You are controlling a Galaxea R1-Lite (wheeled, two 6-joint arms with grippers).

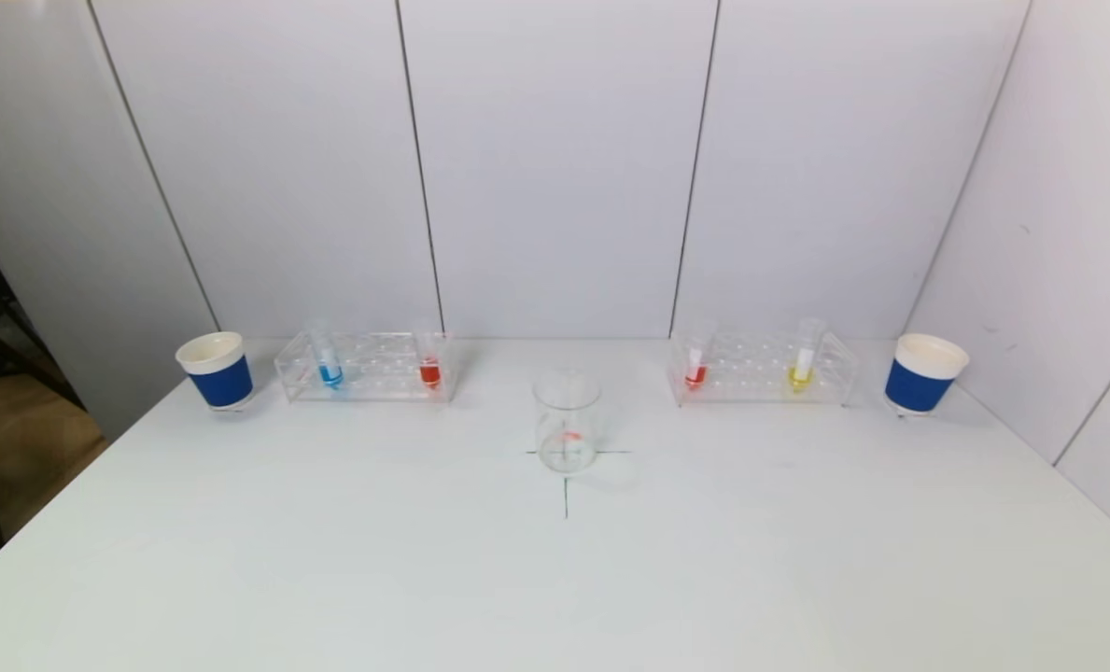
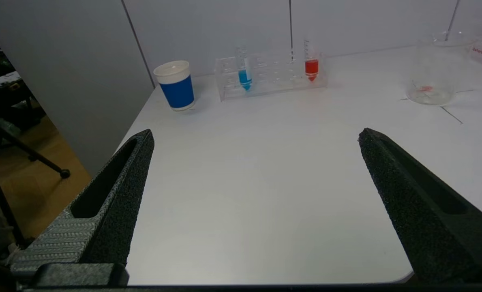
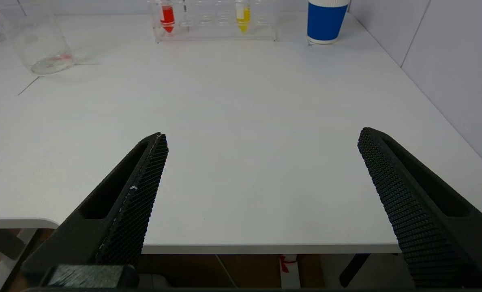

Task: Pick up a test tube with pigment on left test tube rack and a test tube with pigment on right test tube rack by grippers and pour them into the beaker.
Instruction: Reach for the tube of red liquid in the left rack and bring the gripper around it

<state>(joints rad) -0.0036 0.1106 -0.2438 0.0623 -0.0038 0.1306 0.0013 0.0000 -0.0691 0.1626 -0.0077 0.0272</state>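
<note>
A clear left rack (image 1: 365, 367) at the back left holds a blue-pigment tube (image 1: 329, 366) and a red-pigment tube (image 1: 430, 368). A clear right rack (image 1: 762, 369) at the back right holds a red-pigment tube (image 1: 695, 369) and a yellow-pigment tube (image 1: 802, 369). A glass beaker (image 1: 567, 422) stands in the middle on a cross mark. Neither gripper shows in the head view. My left gripper (image 2: 256, 138) is open and empty above the table's front left part. My right gripper (image 3: 262, 140) is open and empty above the table's front edge.
A blue-and-white paper cup (image 1: 216, 370) stands left of the left rack, another (image 1: 923, 373) right of the right rack. White panels wall the white table (image 1: 555, 579) at the back and right. The table's left edge drops to the floor.
</note>
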